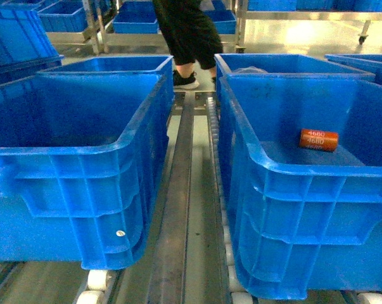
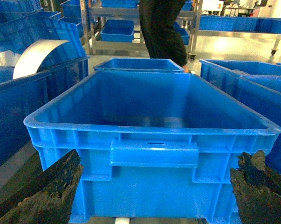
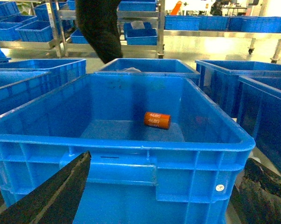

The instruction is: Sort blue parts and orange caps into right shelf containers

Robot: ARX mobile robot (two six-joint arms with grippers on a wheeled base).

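Observation:
One orange battery cell (image 1: pixel 318 140) printed "4680" lies on its side on the floor of the right-hand deep blue crate (image 1: pixel 261 158). The right wrist view shows the same orange battery cell (image 3: pixel 157 120) inside that crate (image 3: pixel 131 143). My right gripper (image 3: pixel 170 161) is open, low in front of the crate's near wall, with nothing between its fingers. My left gripper (image 2: pixel 163 158) is also open and holds nothing, facing the near wall of the left deep crate (image 2: pixel 149 133), whose inside looks bare. Neither gripper shows in the head view. Blue parts are out of view.
The left crate (image 1: pixel 83 155) and the right one stand side by side on roller tracks (image 1: pixel 191 209). More deep crates (image 1: pixel 279 63) stand behind them. A person in black trousers (image 1: pixel 187 38) stands beyond, near metal shelves with shallow blue bins (image 1: pixel 135 22). A curled white sheet (image 2: pixel 35 56) is at the far left.

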